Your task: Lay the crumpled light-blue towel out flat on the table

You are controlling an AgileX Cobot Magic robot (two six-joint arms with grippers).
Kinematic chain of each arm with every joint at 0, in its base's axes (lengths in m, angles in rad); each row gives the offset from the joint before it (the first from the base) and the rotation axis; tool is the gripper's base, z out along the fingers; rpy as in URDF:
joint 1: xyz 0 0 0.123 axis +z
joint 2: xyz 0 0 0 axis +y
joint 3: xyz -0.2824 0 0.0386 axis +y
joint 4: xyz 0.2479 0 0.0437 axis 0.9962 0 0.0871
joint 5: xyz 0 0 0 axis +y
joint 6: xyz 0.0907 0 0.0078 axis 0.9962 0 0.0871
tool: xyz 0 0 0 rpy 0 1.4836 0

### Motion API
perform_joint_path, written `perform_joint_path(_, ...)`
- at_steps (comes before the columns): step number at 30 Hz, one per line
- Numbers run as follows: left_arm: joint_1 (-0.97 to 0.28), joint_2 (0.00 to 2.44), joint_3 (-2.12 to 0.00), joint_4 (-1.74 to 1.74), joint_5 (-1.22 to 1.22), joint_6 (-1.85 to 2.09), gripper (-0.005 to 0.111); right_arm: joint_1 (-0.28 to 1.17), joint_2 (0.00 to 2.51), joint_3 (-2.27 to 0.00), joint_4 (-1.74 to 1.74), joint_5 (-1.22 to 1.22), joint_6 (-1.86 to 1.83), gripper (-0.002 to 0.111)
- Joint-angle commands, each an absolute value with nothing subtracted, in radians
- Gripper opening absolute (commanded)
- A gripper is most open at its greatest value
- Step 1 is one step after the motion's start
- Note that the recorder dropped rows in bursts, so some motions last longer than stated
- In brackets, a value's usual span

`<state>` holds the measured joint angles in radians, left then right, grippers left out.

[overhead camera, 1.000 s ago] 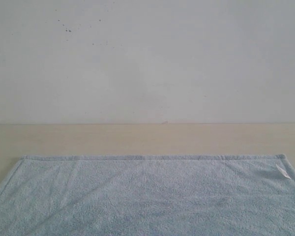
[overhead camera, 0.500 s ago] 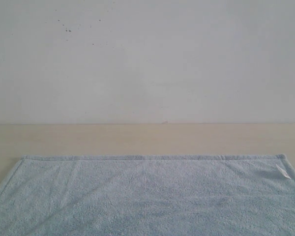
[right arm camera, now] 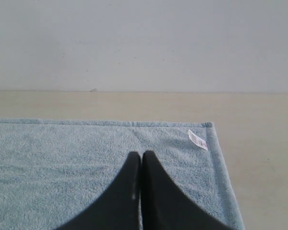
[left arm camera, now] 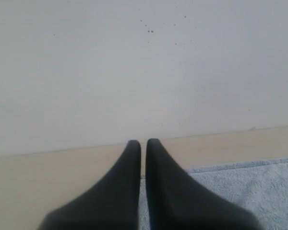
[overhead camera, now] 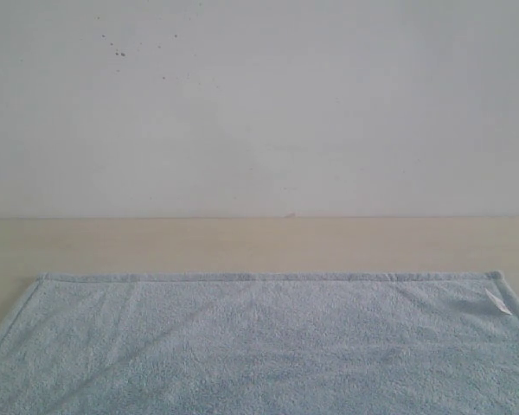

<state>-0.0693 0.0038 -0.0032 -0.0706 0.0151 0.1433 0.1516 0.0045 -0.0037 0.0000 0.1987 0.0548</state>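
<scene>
The light-blue towel (overhead camera: 259, 346) lies flat on the beige table (overhead camera: 259, 246), its far hem straight and both far corners showing; the white label (overhead camera: 498, 301) sits near the far right corner. Neither gripper appears in the exterior view. In the left wrist view my left gripper (left arm camera: 143, 142) is shut, held above the towel's (left arm camera: 245, 187) far left corner with nothing between its fingers. In the right wrist view my right gripper (right arm camera: 140, 154) is shut and empty above the towel (right arm camera: 62, 167), a little way from the label (right arm camera: 198, 140).
A white wall (overhead camera: 259, 104) with a few dark specks rises behind the table's far edge. A strip of bare tabletop runs between the towel's hem and the wall, and more shows beside the towel's right edge (right arm camera: 264, 167).
</scene>
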Motion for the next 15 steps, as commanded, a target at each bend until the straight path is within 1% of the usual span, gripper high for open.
perform_joint_path(1,-0.069,0.000,0.000,0.000,0.027,0.046,0.004,0.149,0.000,0.000,-0.006,0.197,0.051,0.000)
perform_joint_path(15,-0.069,0.000,0.000,0.000,0.061,0.019,0.004,0.149,0.000,0.000,-0.006,0.197,0.051,0.000)
